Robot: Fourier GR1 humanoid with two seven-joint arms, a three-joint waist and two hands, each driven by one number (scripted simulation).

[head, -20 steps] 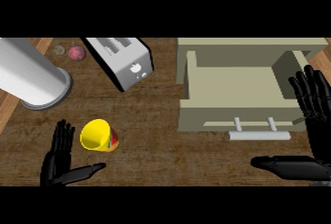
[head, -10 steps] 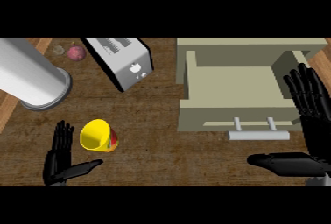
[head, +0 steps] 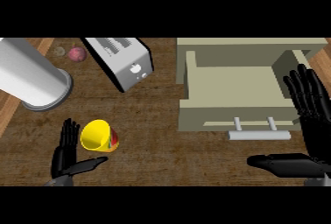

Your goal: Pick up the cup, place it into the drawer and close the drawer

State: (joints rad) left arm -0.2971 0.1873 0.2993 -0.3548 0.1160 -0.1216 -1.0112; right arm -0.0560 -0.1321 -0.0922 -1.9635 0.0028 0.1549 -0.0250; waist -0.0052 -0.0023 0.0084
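A yellow cup with a red patch on its side stands upright on the wooden counter at the lower left, mouth facing up. My left hand is open just left of it, fingers straight up and thumb pointing right below the cup, not holding it. The beige drawer stands pulled open at the right, its inside bare and its grey handle toward me. My right hand is open along the drawer's right side, fingers straight, thumb stretched left below the handle.
A silver toaster stands at the top centre. A large grey cylinder rises at the upper left. Two small round items lie behind it near the counter's far edge. Bare wood spans between cup and drawer.
My right hand has drifted slightly left and up along the drawer's right side. The left hand has moved slightly right, closer to the cup, and the cup has barely moved.
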